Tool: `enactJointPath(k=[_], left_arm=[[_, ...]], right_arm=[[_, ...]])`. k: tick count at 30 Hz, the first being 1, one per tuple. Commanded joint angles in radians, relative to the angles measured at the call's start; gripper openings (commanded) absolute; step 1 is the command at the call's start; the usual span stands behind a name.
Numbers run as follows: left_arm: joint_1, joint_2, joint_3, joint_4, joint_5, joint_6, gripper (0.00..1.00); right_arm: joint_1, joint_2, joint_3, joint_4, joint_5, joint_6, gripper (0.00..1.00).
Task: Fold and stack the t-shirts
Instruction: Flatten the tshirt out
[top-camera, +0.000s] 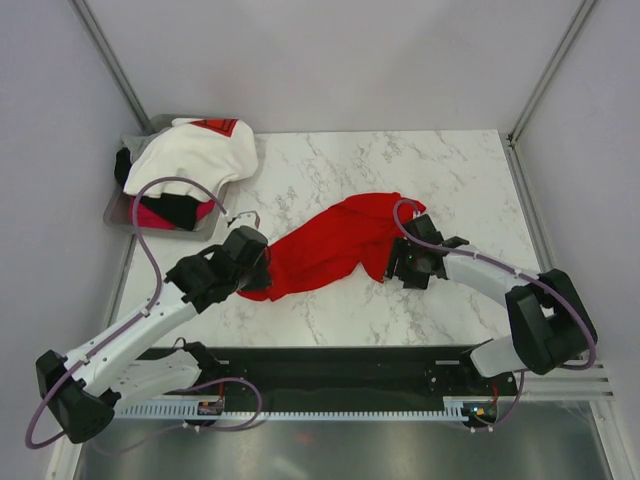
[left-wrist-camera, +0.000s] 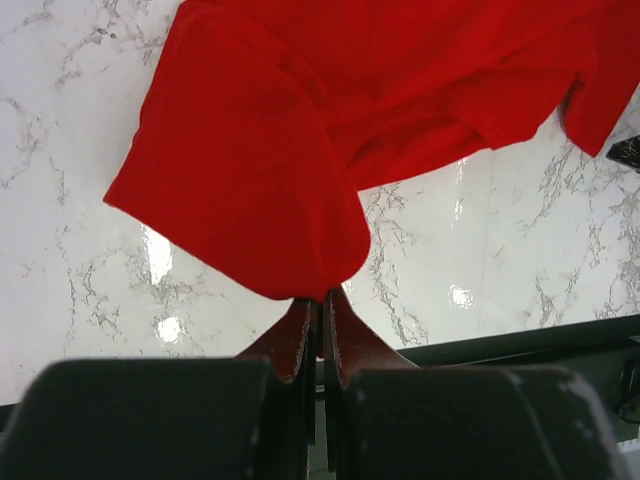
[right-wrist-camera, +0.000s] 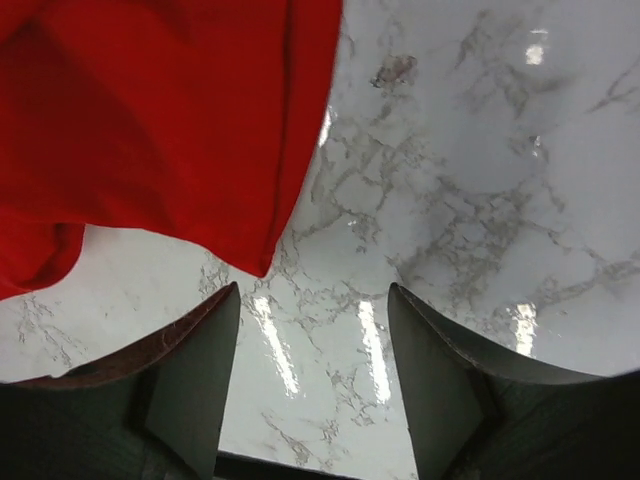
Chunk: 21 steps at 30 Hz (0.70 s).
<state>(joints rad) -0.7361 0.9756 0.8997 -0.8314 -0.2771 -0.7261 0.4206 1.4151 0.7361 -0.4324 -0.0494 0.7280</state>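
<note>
The red t-shirt (top-camera: 335, 245) lies crumpled across the middle of the marble table (top-camera: 450, 170). My left gripper (top-camera: 256, 275) is shut on its near-left edge; in the left wrist view the cloth (left-wrist-camera: 300, 140) hangs from my closed fingertips (left-wrist-camera: 322, 298). My right gripper (top-camera: 398, 268) is open and empty just beside the shirt's right end; the red cloth (right-wrist-camera: 150, 120) lies ahead and left of its fingers (right-wrist-camera: 215, 330). The white t-shirt with a red mark (top-camera: 195, 155) lies on top of the black (top-camera: 180, 208) and magenta-pink (top-camera: 150, 216) shirts in the tray.
The grey metal tray (top-camera: 120, 215) stands at the table's far left corner. Grey walls enclose the table on three sides. A black rail (top-camera: 330, 365) runs along the near edge by the arm bases.
</note>
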Motion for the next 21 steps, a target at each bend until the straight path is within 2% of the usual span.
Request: enactJointPath(k=[1,9,12,18,19,20,21], left_arm=[[0.004,-0.032,-0.019,0.037,0.019,-0.024,0.02],[0.004,-0.063,-0.059,0.04,0.01,-0.041,0.02],[0.004,-0.075,-0.062,0.038,0.001,-0.038,0.02],[0.007,-0.081,-0.073,0.037,-0.007,-0.038,0.02],[0.007,-0.083,-0.067,0.037,-0.007,-0.036,0.02],[0.007,-0.083,-0.061,0.034,-0.002,-0.033,0.02],[0.009,-0.09,-0.048,0.025,0.001,-0.026,0.02]], right_arm=[[0.026,0.031,0.029,0.136,-0.001,0.031,0.68],[0.084,0.13,0.071,0.139,0.071,0.022,0.65],[0.119,0.163,0.074,0.138,0.101,0.031,0.59],[0.156,0.182,0.065,0.138,0.152,0.062,0.21],[0.155,0.177,0.078,0.127,0.163,0.054,0.05],[0.155,0.171,0.094,0.11,0.183,0.05,0.0],[0.155,0.16,0.109,0.089,0.19,0.044,0.0]])
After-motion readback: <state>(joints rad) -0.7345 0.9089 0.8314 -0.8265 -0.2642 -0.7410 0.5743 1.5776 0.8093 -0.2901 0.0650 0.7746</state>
